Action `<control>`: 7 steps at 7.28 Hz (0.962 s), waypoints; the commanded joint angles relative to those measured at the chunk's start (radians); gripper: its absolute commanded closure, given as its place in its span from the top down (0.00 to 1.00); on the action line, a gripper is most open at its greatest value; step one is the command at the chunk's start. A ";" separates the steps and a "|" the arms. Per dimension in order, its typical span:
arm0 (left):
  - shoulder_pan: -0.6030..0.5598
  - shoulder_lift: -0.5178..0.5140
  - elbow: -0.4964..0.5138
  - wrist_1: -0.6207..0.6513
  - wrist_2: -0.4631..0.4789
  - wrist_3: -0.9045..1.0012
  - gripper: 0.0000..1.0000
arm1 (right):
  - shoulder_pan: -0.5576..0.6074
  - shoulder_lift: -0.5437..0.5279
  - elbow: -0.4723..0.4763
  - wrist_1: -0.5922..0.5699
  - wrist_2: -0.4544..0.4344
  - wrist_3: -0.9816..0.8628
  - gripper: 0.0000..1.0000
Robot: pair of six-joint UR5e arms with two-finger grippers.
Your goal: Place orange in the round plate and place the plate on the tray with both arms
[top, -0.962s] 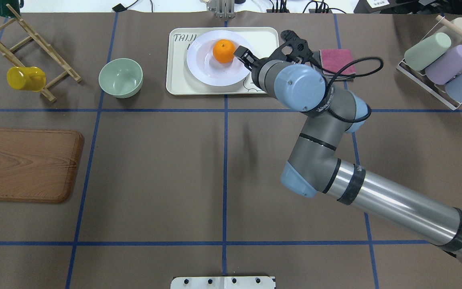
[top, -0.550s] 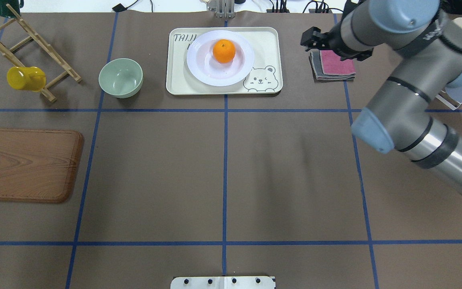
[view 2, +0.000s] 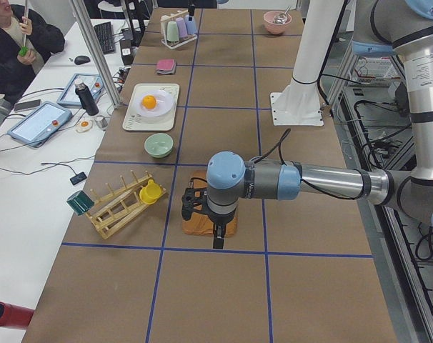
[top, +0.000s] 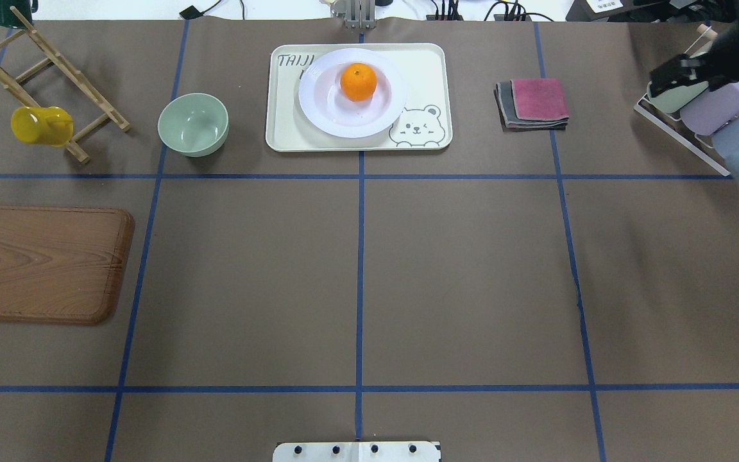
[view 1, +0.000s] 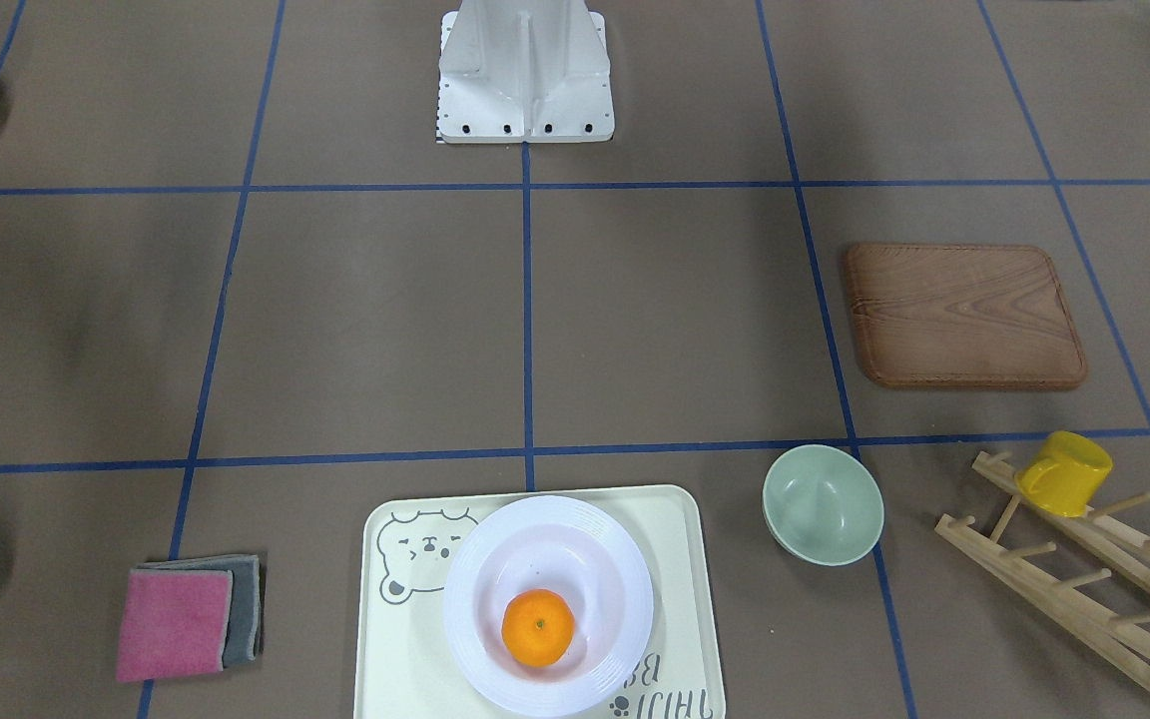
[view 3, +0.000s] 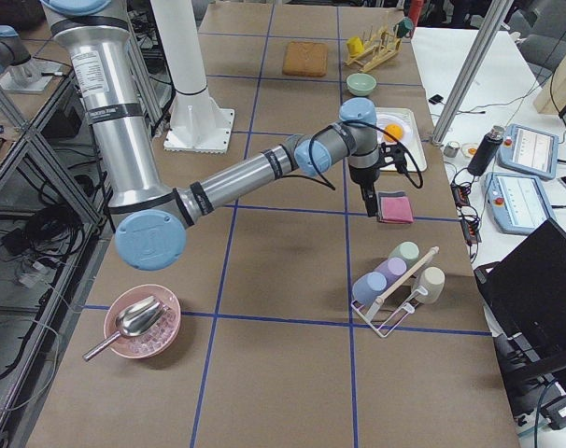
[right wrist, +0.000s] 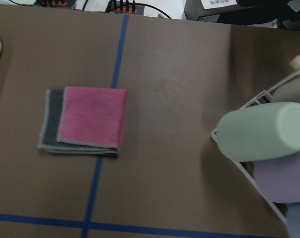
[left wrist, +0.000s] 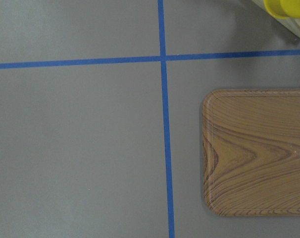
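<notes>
The orange (top: 358,81) (view 1: 538,627) lies in the white round plate (top: 331,110) (view 1: 535,549). That plate rests on the cream bear tray (top: 427,70) (view 1: 405,639) at the table's far middle. My right gripper (top: 671,74) (view 3: 366,207) hovers far to the right near the cup rack, holding nothing, and its fingers look apart. The left gripper (view 2: 216,239) shows only in the exterior left view, hanging beside the wooden board. I cannot tell whether it is open or shut.
Folded pink and grey cloths (top: 533,102) (right wrist: 88,121) lie right of the tray. A pale green bowl (top: 193,124) sits left of it. The brown wooden board (top: 42,263) (left wrist: 254,153), a peg rack with a yellow mug (top: 41,125) and a cup rack (top: 696,109) line the sides.
My right arm has pulled away from the plate's right rim and swung right, past the cloths, to the cup rack. Orange, plate and tray have not moved.
</notes>
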 commanded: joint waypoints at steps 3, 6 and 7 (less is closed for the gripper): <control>0.002 0.004 -0.001 -0.002 0.005 0.001 0.98 | 0.193 -0.287 0.010 -0.009 0.120 -0.380 1.00; 0.002 0.008 0.002 -0.002 0.003 -0.001 0.98 | 0.225 -0.367 -0.002 -0.010 0.206 -0.505 1.00; 0.002 0.008 0.002 -0.002 0.005 0.001 0.98 | 0.225 -0.369 -0.008 -0.010 0.208 -0.505 1.00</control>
